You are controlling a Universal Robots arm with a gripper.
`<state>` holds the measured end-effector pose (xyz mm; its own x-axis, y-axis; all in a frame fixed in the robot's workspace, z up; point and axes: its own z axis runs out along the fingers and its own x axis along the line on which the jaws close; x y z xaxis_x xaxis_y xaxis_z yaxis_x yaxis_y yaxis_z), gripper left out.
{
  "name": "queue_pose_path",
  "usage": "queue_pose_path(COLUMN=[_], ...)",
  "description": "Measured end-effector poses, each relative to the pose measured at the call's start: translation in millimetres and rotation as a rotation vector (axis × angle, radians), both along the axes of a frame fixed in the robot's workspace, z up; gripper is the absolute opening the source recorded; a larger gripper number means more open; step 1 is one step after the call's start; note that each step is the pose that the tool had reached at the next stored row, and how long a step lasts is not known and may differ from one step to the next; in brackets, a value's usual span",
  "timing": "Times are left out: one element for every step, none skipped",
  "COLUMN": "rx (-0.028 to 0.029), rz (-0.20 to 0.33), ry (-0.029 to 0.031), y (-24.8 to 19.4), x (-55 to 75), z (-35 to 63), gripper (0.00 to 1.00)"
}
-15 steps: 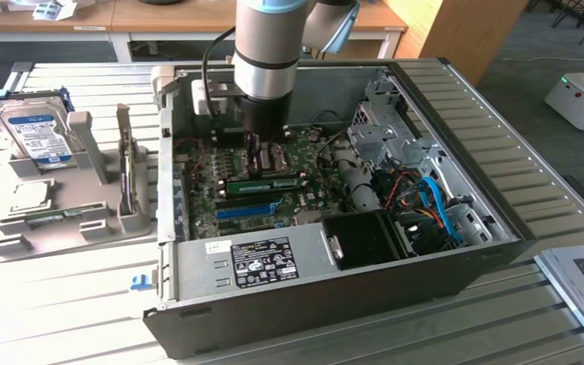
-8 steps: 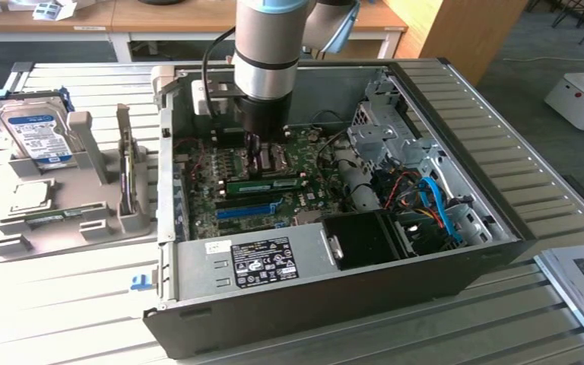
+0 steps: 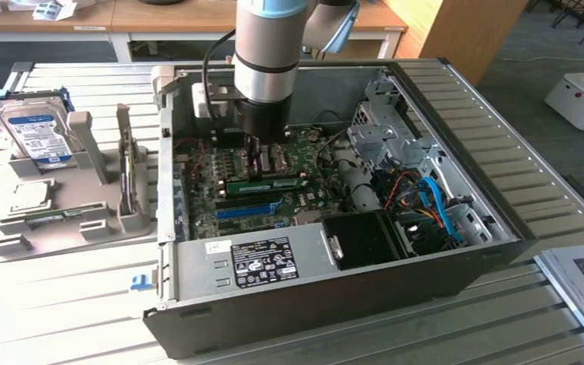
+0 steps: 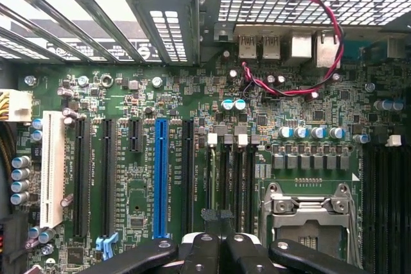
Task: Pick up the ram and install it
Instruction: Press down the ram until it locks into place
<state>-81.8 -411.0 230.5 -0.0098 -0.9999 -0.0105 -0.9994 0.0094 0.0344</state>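
Gripper [image 4: 218,248] fingers pressed together right at the lens, hovering over the motherboard [image 4: 192,178]; a green ram [image 3: 264,184] stick sits slotted just beneath it.

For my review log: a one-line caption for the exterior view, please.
Robot arm's shut gripper lowered inside the open computer case, above a green memory stick on the motherboard.

Slatted metal table [image 3: 515,137]; wooden desks [image 3: 170,19] behind; grey floor [image 3: 535,68].
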Motion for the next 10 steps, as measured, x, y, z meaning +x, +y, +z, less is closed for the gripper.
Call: queue_pose_path(rx=[0.0000,0.0000,0.0000,-0.0002,-0.0002,-0.0002,-0.0002,-0.0001,0.0000,-0.0001], rz=[0.000,0.000,0.000,0.000,0.000,0.000,0.000,0.000,0.000,0.000], ry=[0.0000,0.0000,0.0000,0.0001,0.0001,0.0001,0.0001,0.0001,0.0000,0.0000], y=[0.0,0.0,0.0,0.0,0.0,0.0,0.0,0.0,0.0,0.0], x=[0.0,0.0,0.0,0.0,0.0,0.0,0.0,0.0,0.0,0.0], z=[-0.5,-0.9,-1.7,-2.0,-2.0,-2.0,-2.1,-2.1,-2.1,-2.2], gripper=[0.10,0.10,0.10,0.10,0.10,0.10,0.10,0.10,0.10,0.10])
